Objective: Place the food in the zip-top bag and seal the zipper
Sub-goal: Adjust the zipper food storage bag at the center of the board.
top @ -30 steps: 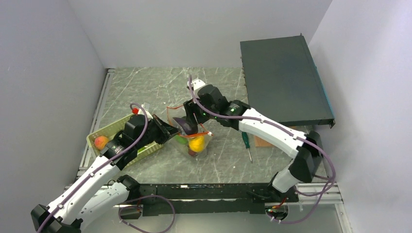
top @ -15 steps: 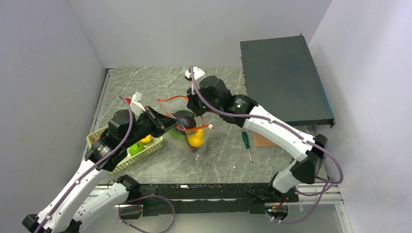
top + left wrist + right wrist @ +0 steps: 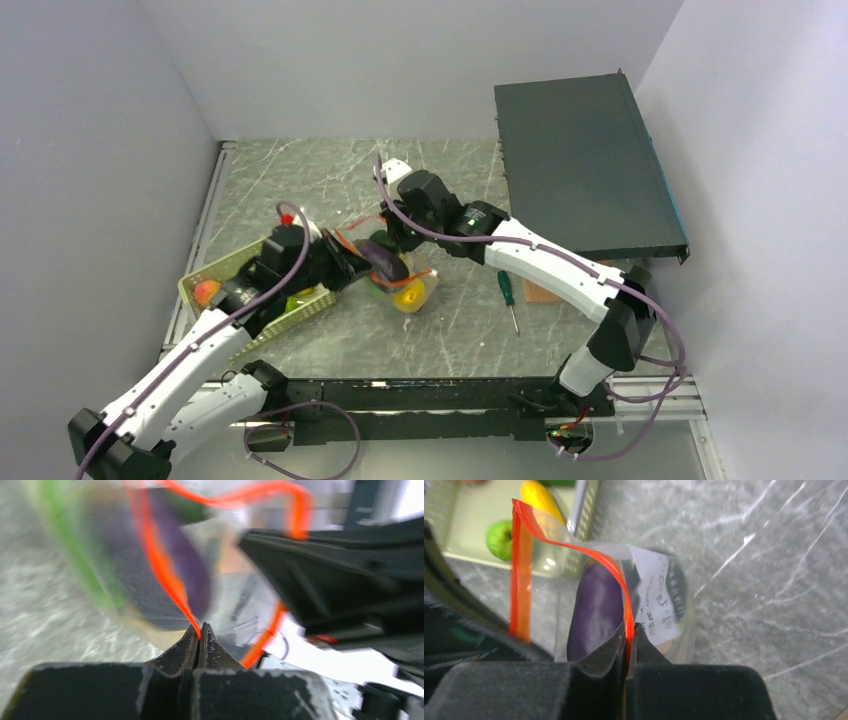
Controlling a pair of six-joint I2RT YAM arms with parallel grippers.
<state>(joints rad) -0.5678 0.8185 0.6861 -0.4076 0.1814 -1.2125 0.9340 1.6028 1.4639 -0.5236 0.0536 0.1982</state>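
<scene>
The clear zip-top bag [image 3: 402, 284] lies mid-table with a dark purple food [image 3: 385, 258] and a yellow food [image 3: 411, 297] inside. My left gripper [image 3: 350, 268] is shut on the zipper's red-orange strip [image 3: 165, 575] at the bag's left side, the strip pinched at the left gripper's [image 3: 199, 631] tips. My right gripper [image 3: 392, 240] is shut on the strip at the far side. In the right wrist view, the right gripper [image 3: 629, 630] pinches the strip [image 3: 521, 575] over the purple food [image 3: 596, 605]. The slider tab is not visible.
A light green basket [image 3: 225, 270] sits left of the bag with an orange food [image 3: 207, 291]; yellow [image 3: 541, 497] and green [image 3: 500, 537] foods lie in the basket [image 3: 464, 520]. A green-handled screwdriver [image 3: 508, 293] lies right of the bag. A black box [image 3: 585, 165] fills the far right.
My right gripper has shut on the bag's strip. The bag mouth was lifted wide half a second ago and now sits lower, with both grippers closer together.
</scene>
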